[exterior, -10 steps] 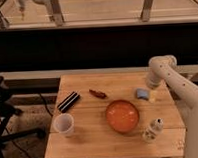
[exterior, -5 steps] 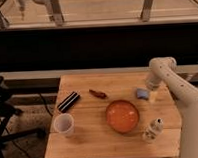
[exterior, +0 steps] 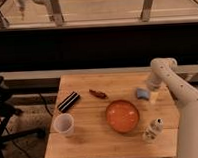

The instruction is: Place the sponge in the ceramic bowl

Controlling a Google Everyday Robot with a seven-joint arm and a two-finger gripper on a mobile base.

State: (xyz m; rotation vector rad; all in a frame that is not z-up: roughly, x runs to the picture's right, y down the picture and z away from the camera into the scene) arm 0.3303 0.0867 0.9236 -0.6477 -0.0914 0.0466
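The arm (exterior: 164,70) has been swung slightly toward 3 o'clock, and the sponge (exterior: 142,94) is seen just at 9 o'clock of the wide-spread gripper (exterior: 152,89), outside the ceramic bowl (exterior: 122,116) at 7 o'clock.

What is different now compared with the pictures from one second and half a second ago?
The gripper moved down slightly. The gripper stays open, low beside the sponge, which lies on the table, not taken. The ceramic bowl, white cup and black bar kept their places.
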